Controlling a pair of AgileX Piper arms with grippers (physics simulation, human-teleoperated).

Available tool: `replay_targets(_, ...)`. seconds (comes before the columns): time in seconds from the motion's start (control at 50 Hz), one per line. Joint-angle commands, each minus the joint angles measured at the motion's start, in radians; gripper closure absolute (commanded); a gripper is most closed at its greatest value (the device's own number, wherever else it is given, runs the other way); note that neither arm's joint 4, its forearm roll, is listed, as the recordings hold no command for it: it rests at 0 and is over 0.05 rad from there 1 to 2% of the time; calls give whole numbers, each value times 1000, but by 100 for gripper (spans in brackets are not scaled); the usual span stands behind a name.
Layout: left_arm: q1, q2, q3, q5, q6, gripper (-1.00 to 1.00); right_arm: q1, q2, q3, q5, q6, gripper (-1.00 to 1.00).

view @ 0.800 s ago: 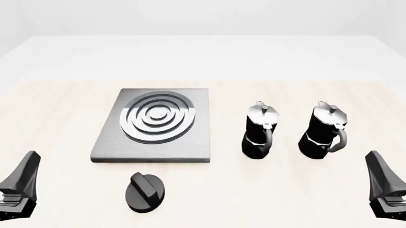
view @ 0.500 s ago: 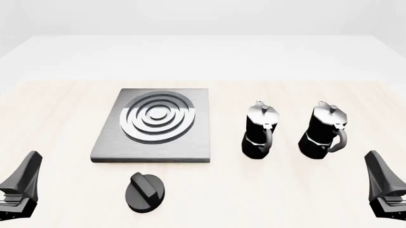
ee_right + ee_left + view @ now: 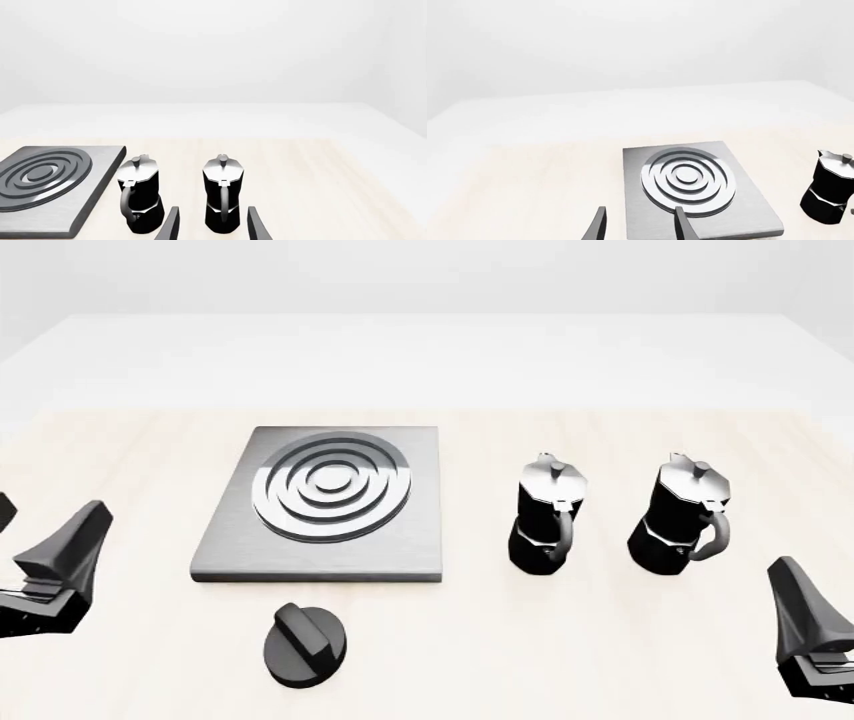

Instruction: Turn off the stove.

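Observation:
The stove (image 3: 324, 502) is a flat grey metal slab with silver burner rings, lying left of centre on the table. Its round black ridged knob (image 3: 307, 642) lies apart, just in front of the slab's near edge. My left gripper (image 3: 40, 535) is open and empty, low at the left edge, well left of the knob. My right gripper (image 3: 807, 625) is open and empty at the lower right. The left wrist view shows the stove (image 3: 694, 185) beyond my open left gripper (image 3: 639, 225); the knob is out of that view. The right wrist view shows my open right gripper (image 3: 212, 225).
Two black-and-silver moka pots (image 3: 547, 512) (image 3: 683, 515) stand upright side by side right of the stove. They also show in the right wrist view (image 3: 140, 195) (image 3: 223, 195), just beyond my right fingers. One pot shows in the left wrist view (image 3: 827, 192).

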State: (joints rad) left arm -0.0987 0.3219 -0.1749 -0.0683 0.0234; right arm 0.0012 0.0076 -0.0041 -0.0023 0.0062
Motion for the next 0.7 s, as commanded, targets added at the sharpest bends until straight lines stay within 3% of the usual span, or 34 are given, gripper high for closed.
replay_targets(0.02, -132, 198, -108, 42, 33, -100, -2, 0, 0, 0, 0, -100)
replay_targets(0.08, -173, 228, -109, 58, 77, -100, -2, 1, 0, -1, -1, -100)
replay_targets(0.44, -334, 380, -113, 154, 120, -100, -1, 2, 0, -1, -1, -100)
replay_targets(0.56, -309, 460, -102, 149, 153, -100, -1, 3, 0, -2, 0, -100)
replay_targets(0.7, -322, 514, -83, 122, 142, -100, 0, 2, 1, -1, 0, -100)
